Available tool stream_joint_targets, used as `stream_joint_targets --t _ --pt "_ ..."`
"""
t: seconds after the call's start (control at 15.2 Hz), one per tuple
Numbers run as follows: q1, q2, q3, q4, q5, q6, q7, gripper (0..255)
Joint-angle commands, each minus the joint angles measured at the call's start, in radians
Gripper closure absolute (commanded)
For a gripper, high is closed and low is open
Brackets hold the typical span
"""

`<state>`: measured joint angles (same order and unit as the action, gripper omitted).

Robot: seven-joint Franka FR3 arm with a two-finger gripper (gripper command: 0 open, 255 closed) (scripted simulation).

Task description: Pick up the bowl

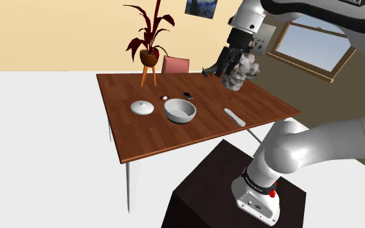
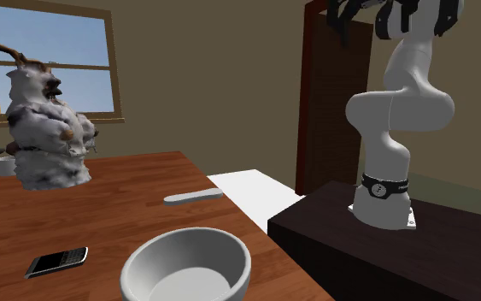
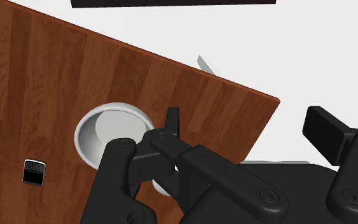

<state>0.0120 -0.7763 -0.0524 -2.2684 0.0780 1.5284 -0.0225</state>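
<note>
We see the white bowl (image 1: 179, 111) upright and empty near the middle of the wooden table (image 1: 148, 139), with nothing touching it. In the shoulder view a domed white dish (image 1: 142, 107) lies to its left, a white bar (image 1: 233, 117) to its right and a dark phone (image 1: 187, 95) just beyond it. The black gripper (image 1: 229, 61) hangs well above the table's far side, close in that view to a mottled grey figure (image 1: 242, 70). From the wrist we look down past the gripper (image 3: 247, 121). Its fingers (image 3: 172, 118) stand wide apart and clasp nothing. The bowl (image 3: 107, 130) shows below, partly hidden behind one finger, near the phone (image 3: 34, 172). The second exterior view puts the bowl (image 2: 187, 265) in front, the phone (image 2: 56, 261) to its left, the figure (image 2: 46, 128) behind and the stand (image 2: 452, 239) at right.
</note>
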Motion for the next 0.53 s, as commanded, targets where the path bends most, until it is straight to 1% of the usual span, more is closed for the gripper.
stream_joint_targets --t 0.0,0.46 --pt "0.000 0.000 0.000 0.000 0.000 0.000 0.000 0" --pt "-0.020 0.132 -0.093 -0.065 -0.043 0.185 -0.116 0"
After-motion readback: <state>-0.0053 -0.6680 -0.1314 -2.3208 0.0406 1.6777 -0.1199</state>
